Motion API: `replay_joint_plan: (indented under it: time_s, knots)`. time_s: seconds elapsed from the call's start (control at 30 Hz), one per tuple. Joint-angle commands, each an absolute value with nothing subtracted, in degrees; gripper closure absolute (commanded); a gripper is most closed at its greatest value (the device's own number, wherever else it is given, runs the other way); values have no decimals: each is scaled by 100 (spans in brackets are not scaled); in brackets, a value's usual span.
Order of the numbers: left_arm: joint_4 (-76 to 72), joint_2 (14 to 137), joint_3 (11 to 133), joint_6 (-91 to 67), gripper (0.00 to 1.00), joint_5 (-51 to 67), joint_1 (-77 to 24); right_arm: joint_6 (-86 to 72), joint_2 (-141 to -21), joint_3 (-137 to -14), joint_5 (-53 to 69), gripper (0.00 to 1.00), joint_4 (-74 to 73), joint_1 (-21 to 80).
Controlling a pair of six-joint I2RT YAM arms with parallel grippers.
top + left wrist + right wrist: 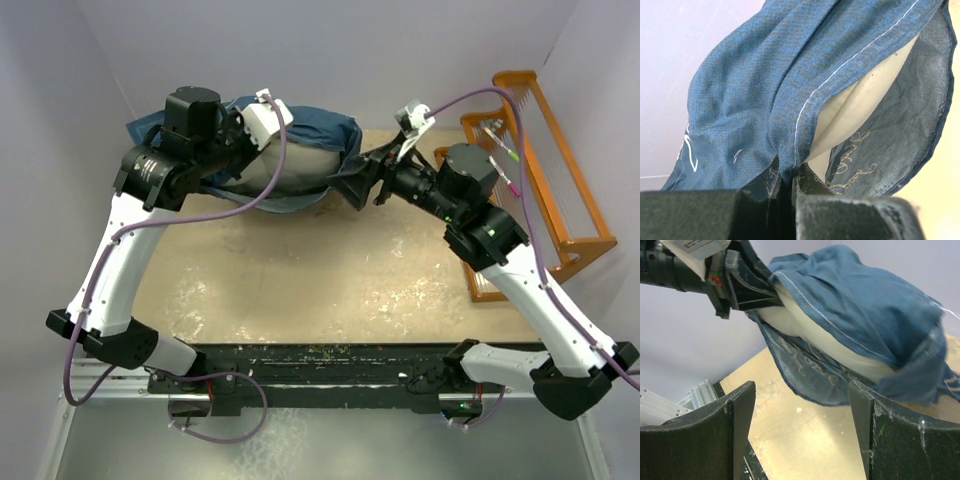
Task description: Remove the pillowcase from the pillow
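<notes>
Pillowcase [318, 125] was bunched up at the far side of the table [300, 280], with the cream pillow [305, 167] poking out of its open mouth. Left arm stretched far and bent inward, left tool [792, 186] pinched tight on the hem. Right arm reached in level from the right, right tool [801, 390] spread wide, just beside the pillow.

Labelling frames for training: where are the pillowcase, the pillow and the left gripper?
pillowcase [740, 100], left wrist view, outer blue fabric.
pillow [800, 327], right wrist view, cream side bared at opening.
left gripper [792, 186], left wrist view, between fingertips pinching the hem.
</notes>
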State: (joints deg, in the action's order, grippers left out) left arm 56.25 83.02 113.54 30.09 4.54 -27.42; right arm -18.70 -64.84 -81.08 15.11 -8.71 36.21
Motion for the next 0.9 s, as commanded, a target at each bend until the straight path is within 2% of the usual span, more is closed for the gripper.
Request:
replay_joint_plan:
  time_s: [0.0,0.2,0.4,0.57,0.67,0.87]
  knots:
    - [5442,8324,11946,2452,100,591,-2742,-1638,-6895,-8327,1905,24,-60,3778]
    - [5758,8458,12341,2398,100,761,-2742,-1708,-7531,-8339,2028,22,247,3762]
    - [6251,8554,12953,2352,100,1120,-2747,-1009,-7761,-8236,874,15,138,3641]
    - [7057,8607,13248,2374,100,1790,-2751,-423,-7790,-8279,470,10,204,3549]
    - [7380,8616,13190,2456,100,2000,-2751,-187,-7756,-8247,843,7,366,3482]
    - [7195,8373,12804,2505,100,2158,-2751,-76,-7918,-8307,2670,7,817,3479]
